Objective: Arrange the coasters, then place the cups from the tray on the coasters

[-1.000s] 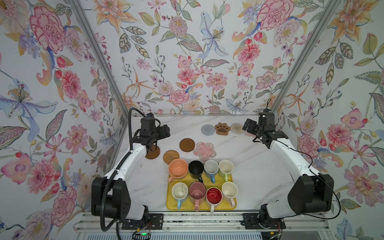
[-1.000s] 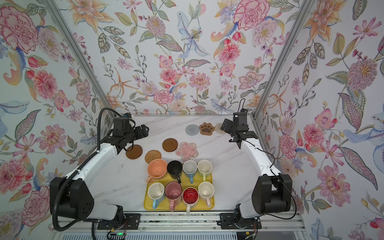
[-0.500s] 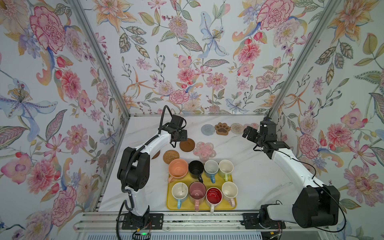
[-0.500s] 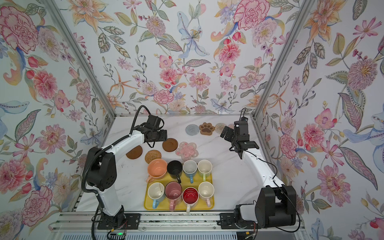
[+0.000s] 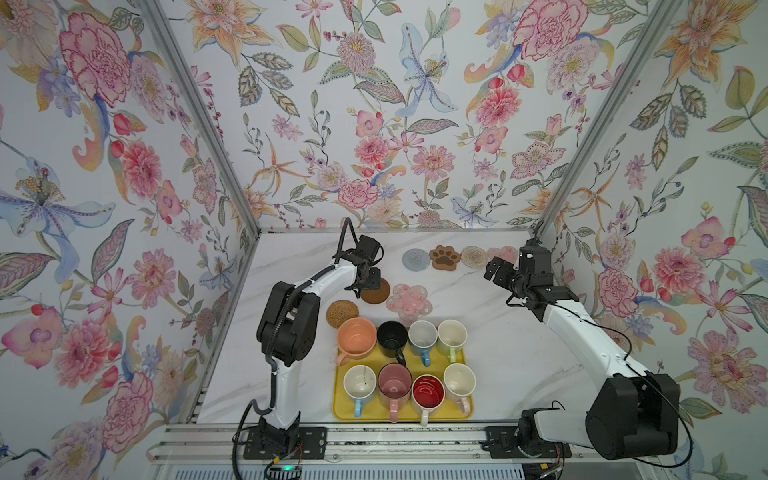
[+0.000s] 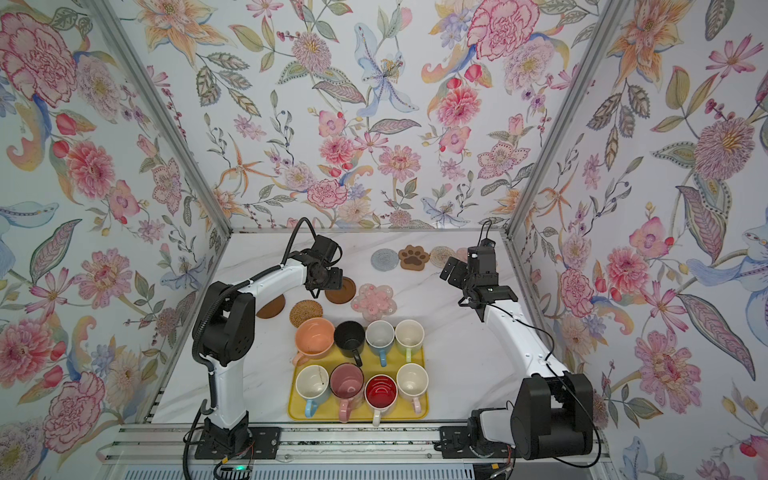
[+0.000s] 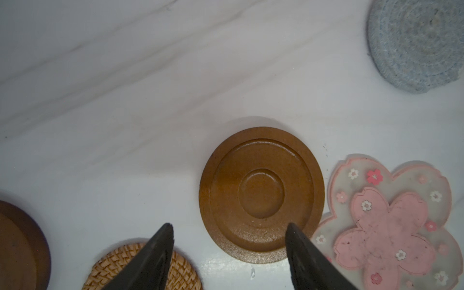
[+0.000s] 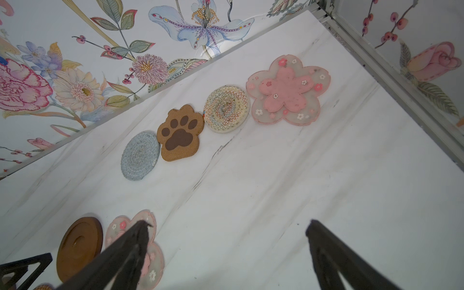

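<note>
Hovering low with the left gripper at the edge of a dark brown disc near the middle of the marble table. Jaws moderately apart and clamped on nothing, one fingertip over the disc's rim, the other over bare table by the rattan coaster. Hard to tell whether touching the disc.

Just beside that disc, a pink flower coaster dotted with tiny printed blossoms. Past the rattan one, a second dark brown disc, partly behind the left arm.

Along the back wall, in a close row: grey round coaster, brown paw coaster marked with a darker paw print, clear round coaster patterned in coloured zigzags, then a second pink flower coaster.

Held above bare table in front of that row, the right gripper, spread wide and empty.

At the front, the yellow tray, carrying all eight cups in two rows of four. Back row: peach cup, black cup, two white cups. Front row: white cup, pink cup, red-inside cup, another white one.
</note>
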`<move>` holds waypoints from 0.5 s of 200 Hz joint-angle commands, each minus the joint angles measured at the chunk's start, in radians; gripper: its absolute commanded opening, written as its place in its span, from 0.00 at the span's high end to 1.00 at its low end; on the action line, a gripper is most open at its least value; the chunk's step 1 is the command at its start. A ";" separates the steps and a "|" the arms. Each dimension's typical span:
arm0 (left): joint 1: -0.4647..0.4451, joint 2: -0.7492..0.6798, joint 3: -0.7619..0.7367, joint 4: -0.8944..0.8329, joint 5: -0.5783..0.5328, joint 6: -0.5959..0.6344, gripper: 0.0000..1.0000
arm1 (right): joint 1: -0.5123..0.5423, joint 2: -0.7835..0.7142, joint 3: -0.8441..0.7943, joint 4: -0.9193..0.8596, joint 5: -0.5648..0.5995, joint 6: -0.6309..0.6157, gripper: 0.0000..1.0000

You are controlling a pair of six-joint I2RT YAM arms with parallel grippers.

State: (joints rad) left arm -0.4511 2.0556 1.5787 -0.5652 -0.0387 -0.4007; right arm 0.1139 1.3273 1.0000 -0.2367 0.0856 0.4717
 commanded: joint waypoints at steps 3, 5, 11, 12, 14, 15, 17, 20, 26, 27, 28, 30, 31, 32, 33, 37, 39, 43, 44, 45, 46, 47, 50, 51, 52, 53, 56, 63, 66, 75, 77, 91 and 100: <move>0.000 0.038 0.042 -0.028 -0.031 0.005 0.28 | 0.002 -0.023 -0.003 -0.016 0.002 0.011 0.01; -0.001 0.041 0.044 -0.029 -0.031 0.004 0.28 | 0.003 -0.022 -0.003 -0.015 0.001 0.011 0.01; 0.000 0.049 0.049 -0.034 -0.032 0.005 0.29 | 0.003 -0.021 -0.003 -0.015 0.001 0.011 0.01; 0.000 0.051 0.049 -0.034 -0.032 0.005 0.29 | 0.003 -0.020 -0.003 -0.015 0.002 0.011 0.01; 0.000 0.054 0.051 -0.035 -0.033 0.005 0.29 | 0.003 -0.020 -0.003 -0.015 0.000 0.011 0.01; 0.000 0.055 0.051 -0.036 -0.033 0.006 0.29 | 0.002 -0.020 -0.003 -0.015 -0.001 0.011 0.01; 0.000 0.058 0.053 -0.038 -0.035 0.006 0.29 | 0.003 -0.020 -0.003 -0.016 0.000 0.011 0.01; 0.000 0.062 0.055 -0.042 -0.038 0.006 0.29 | 0.002 -0.020 -0.003 -0.017 -0.001 0.012 0.01; 0.000 0.067 0.057 -0.046 -0.043 0.006 0.29 | 0.003 -0.018 -0.003 -0.015 -0.002 0.012 0.01; 0.001 0.068 0.058 -0.047 -0.044 0.006 0.29 | 0.003 -0.018 -0.002 -0.015 -0.002 0.012 0.01; 0.001 0.068 0.058 -0.048 -0.045 0.006 0.30 | 0.003 -0.019 -0.003 -0.016 -0.001 0.012 0.01; 0.000 0.071 0.058 -0.048 -0.048 0.006 0.30 | 0.002 -0.019 -0.003 -0.015 -0.001 0.013 0.01; 0.001 0.071 0.057 -0.048 -0.049 0.006 0.30 | 0.003 -0.019 -0.003 -0.015 -0.001 0.013 0.01; 0.001 0.071 0.057 -0.048 -0.050 0.007 0.30 | 0.003 -0.019 -0.003 -0.015 -0.001 0.013 0.01; 0.001 0.072 0.057 -0.048 -0.050 0.008 0.30 | 0.003 -0.018 -0.003 -0.015 0.000 0.013 0.01; 0.001 0.074 0.056 -0.048 -0.055 0.007 0.30 | 0.001 -0.019 -0.003 -0.015 -0.001 0.012 0.01; 0.001 0.074 0.058 -0.048 -0.056 0.008 0.30 | 0.002 -0.018 -0.003 -0.016 0.000 0.012 0.01; 0.000 0.075 0.057 -0.047 -0.056 0.008 0.30 | 0.002 -0.017 -0.003 -0.016 0.001 0.012 0.01; 0.001 0.075 0.057 -0.047 -0.057 0.008 0.30 | 0.002 -0.018 -0.003 -0.016 0.001 0.012 0.01; 0.001 0.077 0.057 -0.047 -0.058 0.008 0.30 | 0.002 -0.019 -0.003 -0.016 0.002 0.011 0.01; 0.001 0.077 0.057 -0.047 -0.058 0.008 0.30 | 0.002 -0.019 -0.003 -0.015 0.001 0.011 0.01; 0.002 0.078 0.057 -0.046 -0.058 0.009 0.30 | 0.001 -0.018 -0.003 -0.016 0.001 0.011 0.01; 0.001 0.080 0.058 -0.045 -0.059 0.009 0.30 | 0.003 -0.018 -0.003 -0.015 0.003 0.011 0.01; 0.002 0.080 0.058 -0.045 -0.060 0.010 0.30 | 0.003 -0.019 -0.003 -0.014 0.002 0.012 0.01; 0.002 0.080 0.059 -0.045 -0.060 0.010 0.30 | 0.003 -0.019 -0.003 -0.014 0.003 0.011 0.01; 0.002 0.080 0.059 -0.045 -0.060 0.010 0.30 | 0.002 -0.018 -0.003 -0.013 0.003 0.011 0.01; 0.002 0.082 0.060 -0.044 -0.060 0.011 0.30 | 0.003 -0.018 -0.002 -0.013 0.003 0.011 0.01; 0.002 0.089 0.065 -0.044 -0.062 0.011 0.30 | 0.001 -0.017 -0.003 -0.014 0.002 0.011 0.01; 0.002 0.092 0.067 -0.045 -0.062 0.012 0.31 | 0.003 -0.017 -0.003 -0.015 0.001 0.011 0.01; 0.002 0.103 0.076 -0.047 -0.063 0.013 0.31 | 0.003 -0.016 -0.001 -0.014 0.001 0.011 0.01; 0.002 0.105 0.079 -0.048 -0.063 0.013 0.31 | 0.002 -0.016 -0.001 -0.014 0.000 0.011 0.01; 0.003 0.118 0.091 -0.048 -0.062 0.014 0.32 | 0.002 -0.014 -0.001 -0.014 0.001 0.012 0.01; 0.004 0.123 0.097 -0.048 -0.058 0.016 0.33 | 0.002 -0.013 -0.003 -0.014 0.002 0.010 0.01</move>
State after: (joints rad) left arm -0.4511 2.1433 1.6375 -0.5892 -0.0685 -0.3996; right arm 0.1139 1.3273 1.0000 -0.2420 0.0860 0.4721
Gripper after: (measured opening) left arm 0.680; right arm 0.992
